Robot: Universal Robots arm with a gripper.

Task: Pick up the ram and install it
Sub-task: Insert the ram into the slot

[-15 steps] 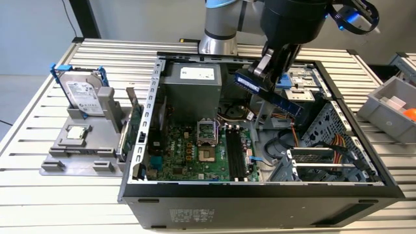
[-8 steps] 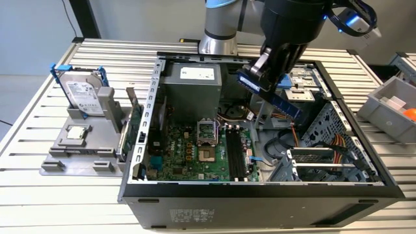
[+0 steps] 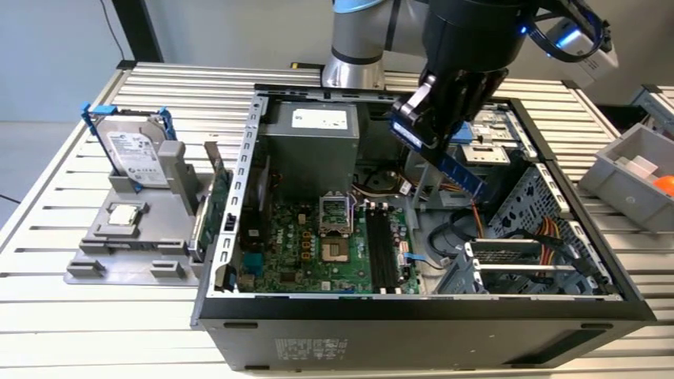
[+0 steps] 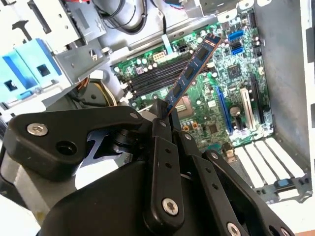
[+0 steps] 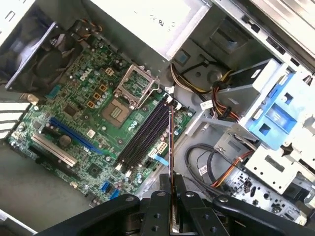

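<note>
We note the claw [image 3: 421,126] pinching the ram [image 3: 458,170] near its middle, pressed on each face, with the rest of the stick jutting out on both sides of it, tilted, in the air over the open case [image 3: 226,237]. In the second wrist view the ram [image 4: 189,73] hangs clear of the motherboard [image 4: 221,98] beyond the claw, touching nothing but the fingers [image 4: 162,142]. In the first wrist view we see it edge-on, running at a clear slant to the long black slots [image 5: 142,137], which lie on the board farther out from the claw and just beside the ram's line.
</note>
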